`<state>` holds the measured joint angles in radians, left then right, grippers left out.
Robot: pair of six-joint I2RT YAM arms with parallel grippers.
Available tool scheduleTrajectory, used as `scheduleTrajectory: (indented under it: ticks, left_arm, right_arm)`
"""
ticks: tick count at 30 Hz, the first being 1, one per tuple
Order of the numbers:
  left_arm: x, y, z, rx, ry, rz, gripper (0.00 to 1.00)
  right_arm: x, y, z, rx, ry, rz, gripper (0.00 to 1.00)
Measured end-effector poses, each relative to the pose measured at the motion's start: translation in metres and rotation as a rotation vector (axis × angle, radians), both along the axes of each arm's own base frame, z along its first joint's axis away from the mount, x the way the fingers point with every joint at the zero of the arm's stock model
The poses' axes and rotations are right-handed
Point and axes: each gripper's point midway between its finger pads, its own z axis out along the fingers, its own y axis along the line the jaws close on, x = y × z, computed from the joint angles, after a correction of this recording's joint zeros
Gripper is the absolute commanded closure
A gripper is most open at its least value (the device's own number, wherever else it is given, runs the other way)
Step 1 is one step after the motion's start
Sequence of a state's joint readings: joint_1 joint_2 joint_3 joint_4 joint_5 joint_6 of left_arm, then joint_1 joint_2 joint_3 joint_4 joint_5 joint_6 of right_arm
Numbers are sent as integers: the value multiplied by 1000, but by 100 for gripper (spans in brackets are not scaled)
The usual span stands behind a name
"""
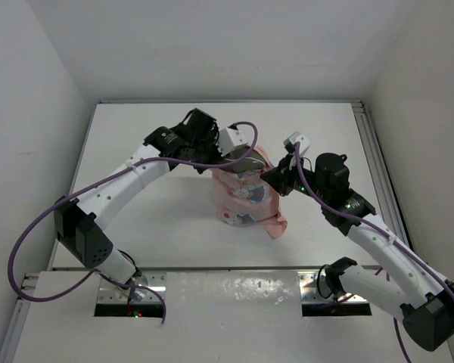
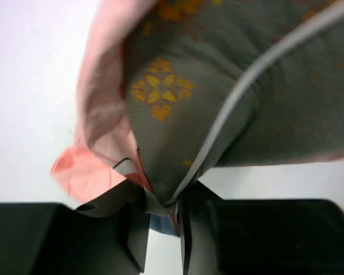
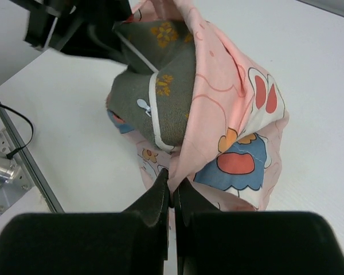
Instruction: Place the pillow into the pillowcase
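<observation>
- Pink printed cloth, the pillowcase [image 1: 248, 204], hangs bunched above the middle of the white worktop [image 1: 174, 227], between the two arms.
- Its open mouth faces up and toward the far side. A fold trails down on the near right.
- The pillow [image 3: 169, 109], olive-grey with small orange flower marks, sits partly inside the case. Its upper part and one rounded corner show out of the opening.
- White piping [image 2: 229, 114] runs along the pillow's edge down to that corner.
- The left end effector [image 2: 163, 203] reaches in from the far left at the top of the cloth. Its jaws are drawn in on the pillow's corner, pinching it, and a strip of the pink hem lies pressed alongside.
- The right end effector [image 3: 173, 192] comes in from the right side of the cloth. Its jaws are closed tight on a fold of the pillowcase edge, and the cloth rises away from them over the pillow.
- From the right wrist view the case wraps the right side of the pillow, while the pillow's left side is bare.
- How deep the pillow goes inside the case I cannot tell.
</observation>
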<state>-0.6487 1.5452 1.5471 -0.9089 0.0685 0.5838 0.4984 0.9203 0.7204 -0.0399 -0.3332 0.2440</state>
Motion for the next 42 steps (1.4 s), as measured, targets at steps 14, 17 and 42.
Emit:
scheduleTrajectory:
  ticks: [14, 17, 42]
  left_arm:
    - [50, 32, 40, 98, -255, 172, 100]
    - [52, 37, 60, 108, -291, 187, 100]
    - [15, 26, 53, 75, -113, 66, 36]
  right_arm:
    - [-2, -9, 8, 5, -19, -28, 100]
    - [2, -14, 7, 1, -17, -52, 100]
    - [37, -2, 64, 71, -106, 18, 100]
